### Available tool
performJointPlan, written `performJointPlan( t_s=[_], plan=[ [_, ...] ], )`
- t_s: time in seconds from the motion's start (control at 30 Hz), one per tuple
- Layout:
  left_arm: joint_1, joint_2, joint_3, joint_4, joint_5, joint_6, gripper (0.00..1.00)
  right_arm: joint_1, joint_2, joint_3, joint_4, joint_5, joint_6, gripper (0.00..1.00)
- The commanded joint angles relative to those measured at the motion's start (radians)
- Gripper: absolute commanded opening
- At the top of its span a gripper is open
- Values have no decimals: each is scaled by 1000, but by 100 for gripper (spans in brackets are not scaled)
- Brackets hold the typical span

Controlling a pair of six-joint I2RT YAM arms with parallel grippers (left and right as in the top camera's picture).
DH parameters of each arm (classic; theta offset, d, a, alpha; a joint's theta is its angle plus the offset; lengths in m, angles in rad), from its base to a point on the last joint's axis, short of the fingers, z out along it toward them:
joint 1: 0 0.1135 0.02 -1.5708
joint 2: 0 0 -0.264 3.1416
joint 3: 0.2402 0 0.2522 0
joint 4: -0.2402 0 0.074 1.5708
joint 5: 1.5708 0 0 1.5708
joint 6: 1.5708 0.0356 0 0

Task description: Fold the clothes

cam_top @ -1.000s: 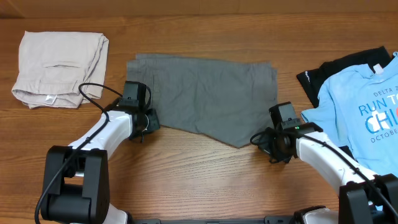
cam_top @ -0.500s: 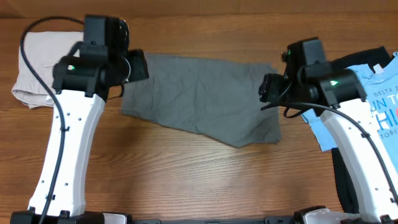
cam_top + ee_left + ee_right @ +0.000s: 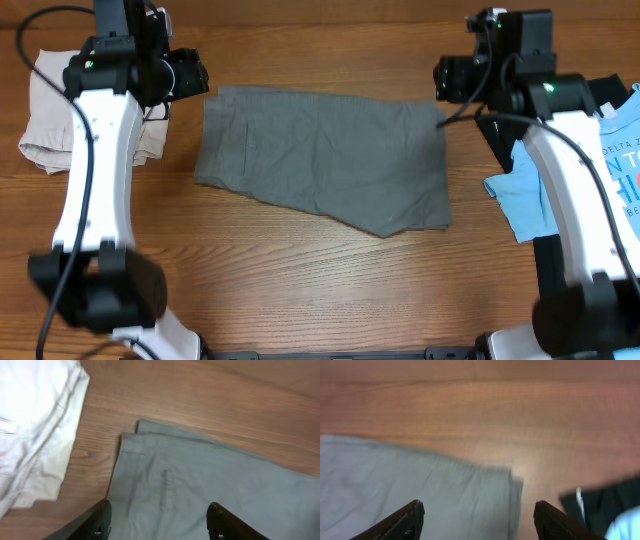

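The clothes, grey shorts (image 3: pixel 325 160), lie flat in a folded shape in the middle of the wooden table. My left gripper (image 3: pixel 198 77) hovers high near their far left corner, open and empty. In the left wrist view the shorts (image 3: pixel 200 485) fill the space under the left gripper (image 3: pixel 159 521), with two stacked edges at the corner. My right gripper (image 3: pixel 443 78) hangs near the far right corner, also open and empty. In the right wrist view the right gripper (image 3: pixel 479 519) straddles the right edge of the shorts (image 3: pixel 420 490).
Pale beige shorts (image 3: pixel 45 120) lie folded at the far left, also seen in the left wrist view (image 3: pixel 30 435). A light blue printed T-shirt (image 3: pixel 615 175) on a black garment (image 3: pixel 497 132) lies at the right; the black garment (image 3: pixel 605 505) also appears beside the right jaws.
Both grippers rose from the shorts' near corners, moved back to the far corners and opened. The shorts' near right corner now lies spread wider.
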Motion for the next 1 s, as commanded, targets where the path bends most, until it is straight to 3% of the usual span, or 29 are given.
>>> performJointPlan(
  t_s=[0.0,0.23,0.57,0.97],
  plan=[
    [25,108,8,56,47,42,68,-29,119,16,82,-10,-121,74],
    [31,258,8,149,45,42,72,-54,347,16,166,-69,-357,73],
    [31,294,8,139,38,41,72,-111,451,15,180,-266,-361,68],
    [31,294,8,114,38,41,72,-105,476,11,185,-316,-360,68]
  ],
)
